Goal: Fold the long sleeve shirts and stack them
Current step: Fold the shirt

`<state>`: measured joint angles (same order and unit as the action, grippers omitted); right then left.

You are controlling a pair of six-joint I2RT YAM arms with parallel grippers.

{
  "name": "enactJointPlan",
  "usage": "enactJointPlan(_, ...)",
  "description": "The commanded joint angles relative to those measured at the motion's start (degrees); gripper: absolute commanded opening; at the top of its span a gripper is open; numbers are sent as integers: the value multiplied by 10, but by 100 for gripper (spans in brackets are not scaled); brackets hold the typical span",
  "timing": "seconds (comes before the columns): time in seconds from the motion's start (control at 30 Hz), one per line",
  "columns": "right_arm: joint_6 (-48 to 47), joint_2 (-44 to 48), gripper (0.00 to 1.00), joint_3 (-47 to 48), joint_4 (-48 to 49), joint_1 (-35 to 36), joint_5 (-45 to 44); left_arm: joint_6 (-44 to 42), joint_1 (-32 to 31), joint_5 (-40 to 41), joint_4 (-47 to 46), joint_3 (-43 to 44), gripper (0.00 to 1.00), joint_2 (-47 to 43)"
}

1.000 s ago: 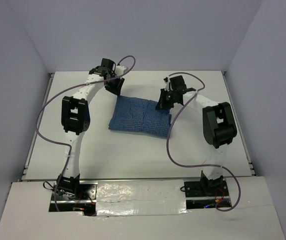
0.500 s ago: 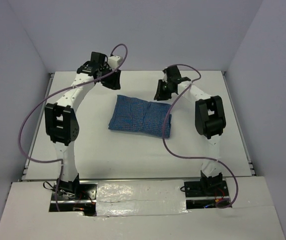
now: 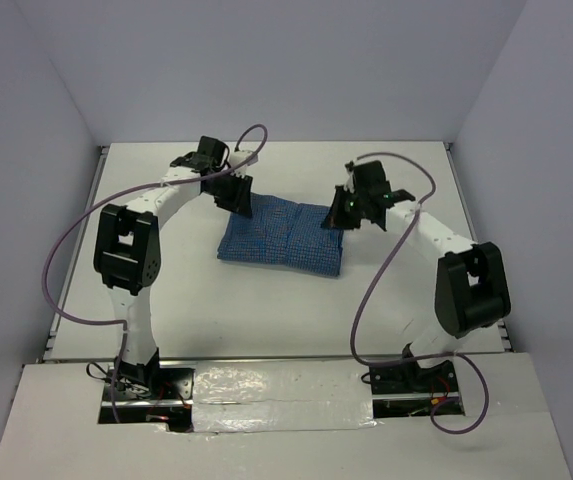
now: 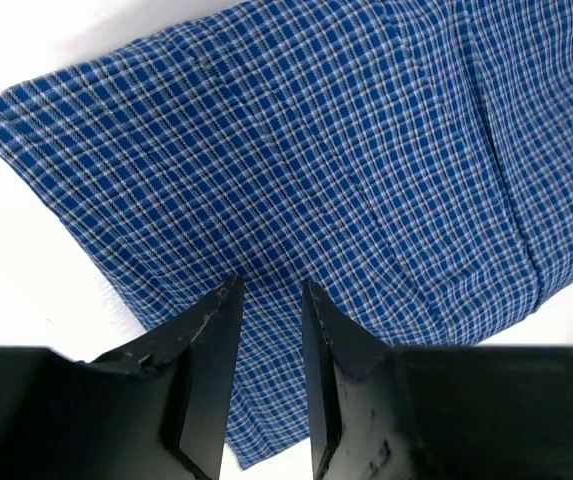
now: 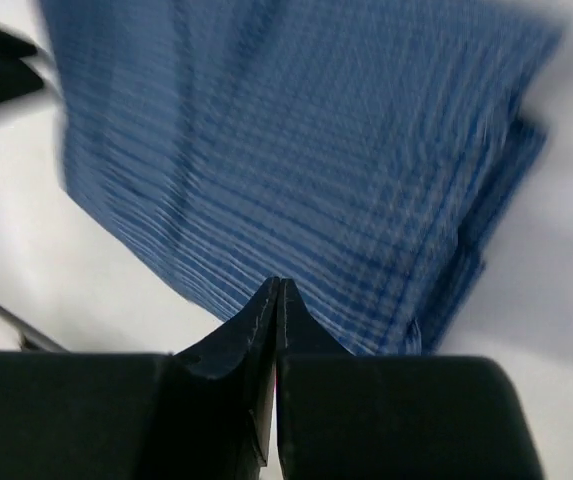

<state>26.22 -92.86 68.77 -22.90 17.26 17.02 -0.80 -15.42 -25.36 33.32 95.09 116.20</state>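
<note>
Shirt (image 3: 281, 235): folded into a compact blue checked rectangle and laid flat on the middle of the tabletop (image 3: 166, 290), long side running left to right. A fold line is seen down its middle, and layered edges show at its right end. No second shirt is seen, so no stack is begun.

Left claw (image 3: 234, 195): held over the shirt's far-left corner. From the wrist view the fingers are kept a narrow gap apart. Cloth is seen below the gap and nothing is pinched.

Right claw (image 3: 338, 213): held at the shirt's far-right corner. The fingers are pressed fully together with nothing seen between them. The wrist view is smeared, so contact with the cloth cannot be told.

Change noted: half a second back, both claws were lower and just beyond the shirt's far edge. Both are now brought back, higher up, to its far corners. The shirt itself is left where it was, with its outline much the same.

Reading: the folding is judged done or nearly done. The return is taken either as a tidying press on the far edge or as a fresh approach to grip it, and which one cannot be settled. With one claw barely parted and the other shut, a grip is not yet prepared.
</note>
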Motion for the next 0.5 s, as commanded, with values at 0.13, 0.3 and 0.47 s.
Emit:
enactJointPlan(0.13,29,-36,6,-88,45,5,14,51,1,-17,-67,-50,43,-2)
enactJointPlan(0.3,16,-131,0,-40,29,-26,-1,59,2,-8,-81,-74,43,3)
enactJointPlan(0.47,37,-145,0,-43,47,-60,-6,69,-1,4,-94,-48,42,34)
